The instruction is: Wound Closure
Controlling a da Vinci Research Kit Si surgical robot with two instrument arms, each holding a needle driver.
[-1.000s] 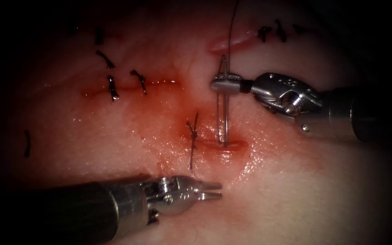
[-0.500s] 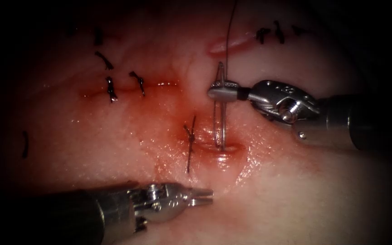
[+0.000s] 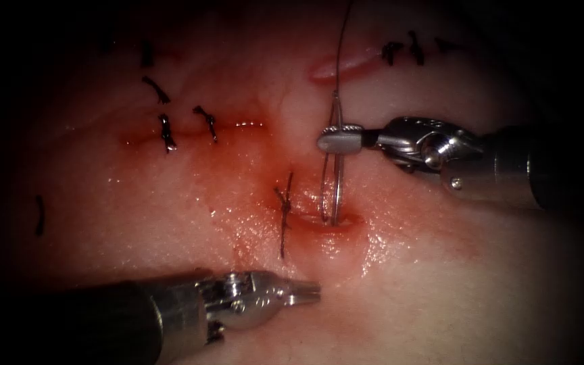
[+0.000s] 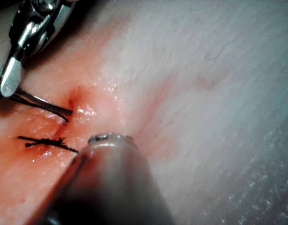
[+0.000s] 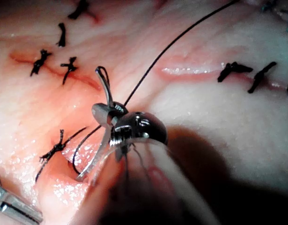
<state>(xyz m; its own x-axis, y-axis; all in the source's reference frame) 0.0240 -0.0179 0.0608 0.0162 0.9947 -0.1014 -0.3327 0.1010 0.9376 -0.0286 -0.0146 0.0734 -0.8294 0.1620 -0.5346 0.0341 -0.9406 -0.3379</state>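
Right hand (image 3: 338,140) clamps the needle (image 3: 333,179) near its tail, tip in the cut (image 3: 329,222); left hand (image 3: 305,293), closed and empty, lies level below.

We see an older closed cut (image 3: 231,126) as a thin red line, with two dark knotted stitches (image 3: 165,132) across it. Above its left end lie two more stitches (image 3: 155,88). Well to its lower left sits a lone short stitch (image 3: 39,213). Far to its right lie a pink slit (image 3: 343,64) and, beyond that, a row of dark stitches (image 3: 414,47)

The needle (image 3: 333,177) tip lies hidden inside the tissue (image 3: 441,270).
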